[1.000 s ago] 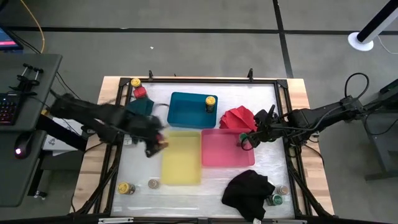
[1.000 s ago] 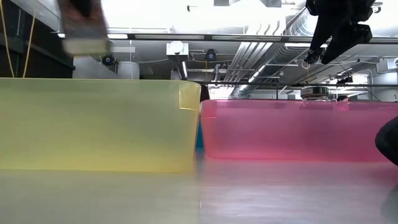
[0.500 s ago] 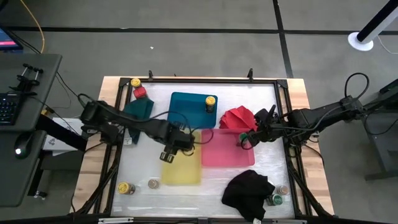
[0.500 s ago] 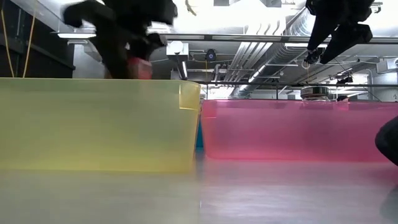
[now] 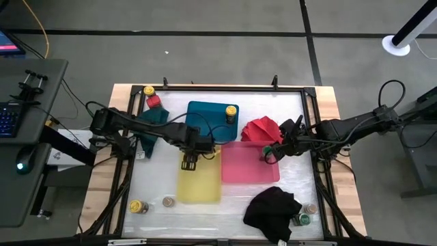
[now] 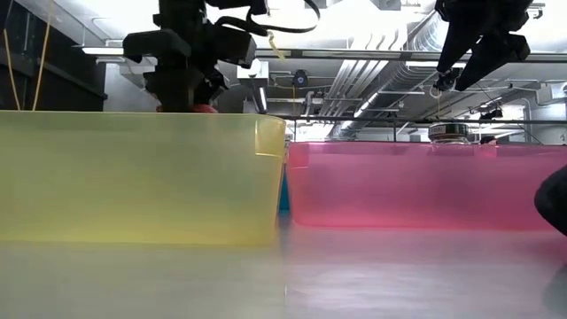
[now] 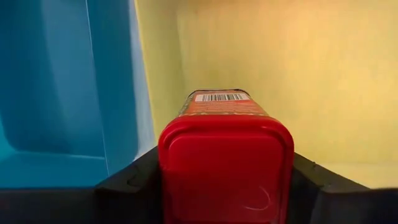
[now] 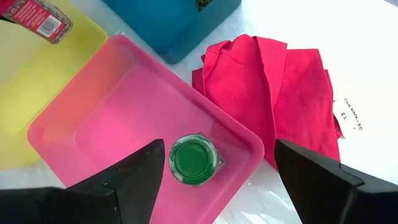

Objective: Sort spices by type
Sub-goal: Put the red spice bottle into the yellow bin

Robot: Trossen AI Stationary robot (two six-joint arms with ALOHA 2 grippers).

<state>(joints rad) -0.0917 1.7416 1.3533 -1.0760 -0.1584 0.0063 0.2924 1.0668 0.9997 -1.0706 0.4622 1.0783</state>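
High view: table [image 5: 300, 102] at centre frame, holding three trays. Blue tray [image 5: 205, 121] at upper centre, with a yellow-lidded jar [image 5: 231, 113] in its right part. Yellow tray [image 5: 199, 183] below it; pink tray [image 5: 249, 162] to the right, touching the yellow one. Left gripper [image 5: 189, 160] over the upper end of the yellow tray. Right gripper [image 5: 272, 153] over the pink tray's right edge. Red cloth [image 5: 260, 129] above the pink tray; black cloth [image 5: 273, 210] at lower right; teal cloth [image 5: 151, 120] left of the blue tray. Loose jars: yellow-lidded [image 5: 149, 90] and red-lidded [image 5: 154, 102] at upper left; yellow-lidded [image 5: 137, 206] and silvery-lidded [image 5: 168, 201] at lower left; silvery-lidded [image 5: 310, 208] and green-lidded [image 5: 303, 219] at lower right.

Low view: yellow tray [image 6: 142, 177] fills the left half, pink tray [image 6: 425, 186] the right. Left gripper [image 6: 188, 93] stands above the yellow tray's rim, a bit of red showing at its tip. Right gripper [image 6: 465, 66] hangs at upper right, fingers spread apart.

Left wrist view: red-lidded spice jar [image 7: 225, 155] clamped between the dark fingers [image 7: 130, 183], lid toward the camera, barcode end toward the yellow tray [image 7: 280, 74]; blue tray [image 7: 56, 93] at left of frame.

Right wrist view: fingers [image 8: 134, 168] parted above a green-lidded jar [image 8: 191, 161] standing in the pink tray [image 8: 112, 130]. Red cloth [image 8: 280, 99] at right of frame; the held red jar [image 8: 37, 17] at upper left over the yellow tray [image 8: 37, 81].
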